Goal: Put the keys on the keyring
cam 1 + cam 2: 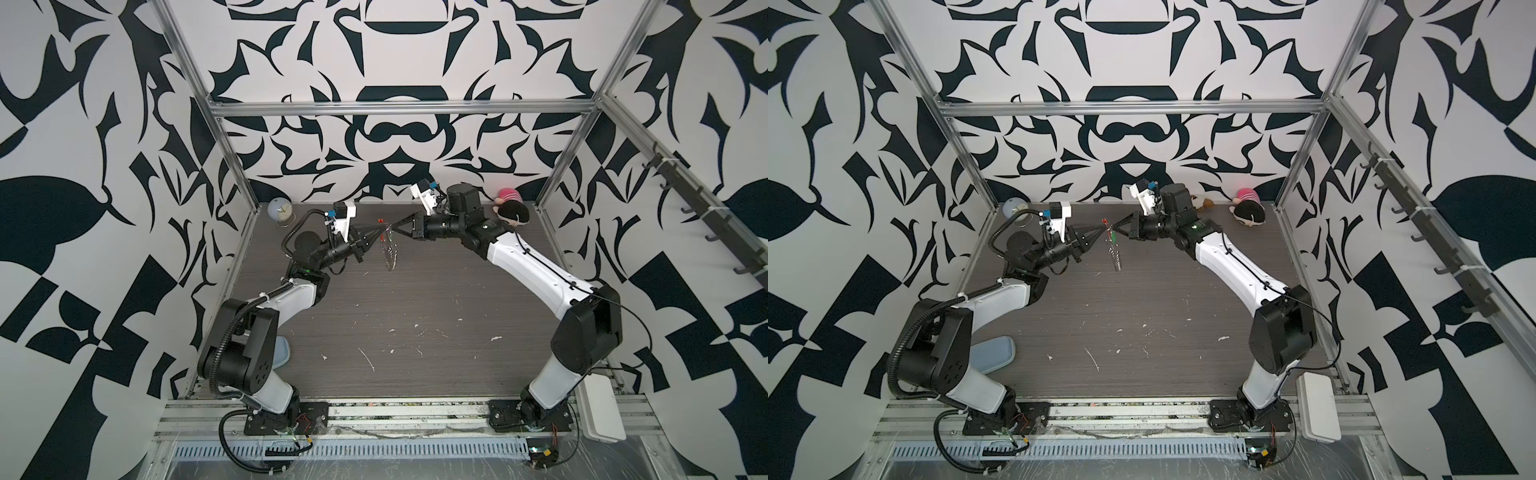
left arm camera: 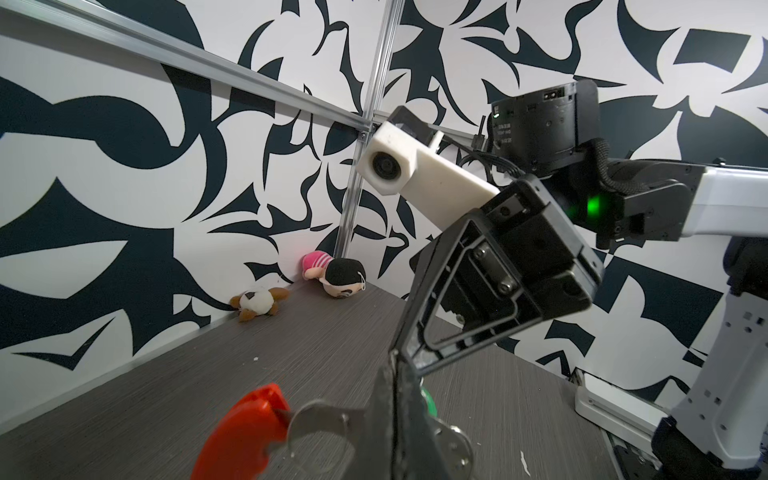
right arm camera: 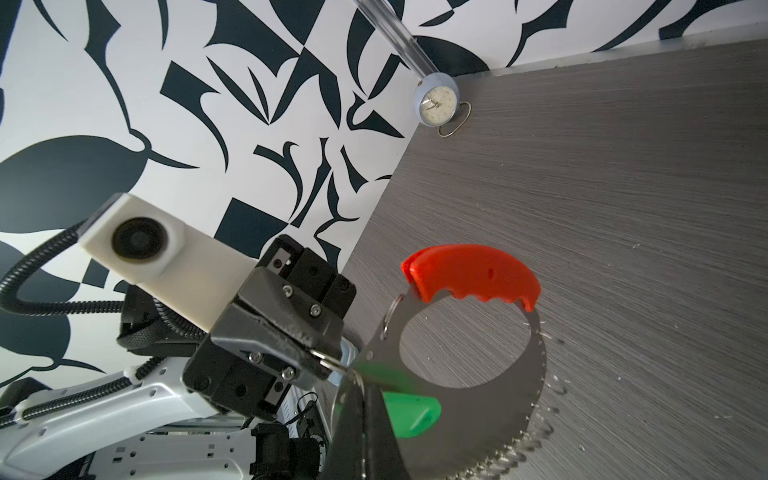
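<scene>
**A:** Which step is this?

**B:** Threading, I judge. The left gripper is closed, pinching a small silver ring, seemingly that of the keys.

**A:** Which way does the tag lie?

**B:** Ring end at the left tips, long axis running down toward the table. The keyring hangs in mid-air between the 2 arms, red piece uppermost, loop drooping toward the table. The right gripper is closed too; on what, I cannot tell.

**A:** Next?

**B:** Easing that ring onto the loop, gently.

left arm: raised, reaching inward, jaws closed | right arm: raised, reaching inward, jaws closed
</scene>
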`<state>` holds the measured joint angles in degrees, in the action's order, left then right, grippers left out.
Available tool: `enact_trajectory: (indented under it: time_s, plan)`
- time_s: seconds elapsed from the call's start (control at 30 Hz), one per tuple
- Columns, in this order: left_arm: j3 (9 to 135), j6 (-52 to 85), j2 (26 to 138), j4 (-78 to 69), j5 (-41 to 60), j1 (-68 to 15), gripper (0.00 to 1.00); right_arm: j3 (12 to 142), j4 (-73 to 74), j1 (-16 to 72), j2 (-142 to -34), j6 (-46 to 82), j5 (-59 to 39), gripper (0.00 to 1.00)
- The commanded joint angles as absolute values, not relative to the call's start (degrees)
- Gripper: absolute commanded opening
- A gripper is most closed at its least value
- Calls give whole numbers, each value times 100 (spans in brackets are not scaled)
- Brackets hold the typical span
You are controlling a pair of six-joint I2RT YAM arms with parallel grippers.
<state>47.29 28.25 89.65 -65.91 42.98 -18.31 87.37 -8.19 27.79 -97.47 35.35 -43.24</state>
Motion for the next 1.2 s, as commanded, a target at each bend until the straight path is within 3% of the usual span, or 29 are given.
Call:
enact_trajectory:
  time_s: [0.0, 0.13, 0.23, 0.3, 0.4, 0.57, 0.93, 1.17]
  plan:
    - [4978, 3081, 8902, -7632, 4256, -1902, 0, 8563, -250, 2681, -9873, 3970, -4674, 0]
    - [5053, 3085, 8989, -7655, 4254, -1997, 0, 8727, -213, 2681, -9945, 4070, -4973, 2]
    - [5091, 3128, 9026, -7655, 4250, -2012, 0, 8802, -501, 2605, -9831, 3890, -4800, 23]
    - [5089, 3138, 9027, -7655, 4252, -2008, 0, 8772, -643, 2476, -9674, 3797, -4588, 31]
    - [5131, 3236, 9026, -7603, 4245, -2011, 0, 8808, -1035, 2248, -9425, 3467, -4138, 36]
    - [5312, 3669, 9168, -7726, 4270, -2013, 0, 9445, -2113, 2144, -9216, 2441, -3459, 36]
    - [5504, 4355, 9473, -8060, 4259, -2013, 0, 9166, -543, 2397, -9014, 2350, -4144, 23]
    - [5564, 4771, 9522, -8181, 4250, -2010, 0, 9016, -197, 2698, -9145, 2193, -4275, 22]
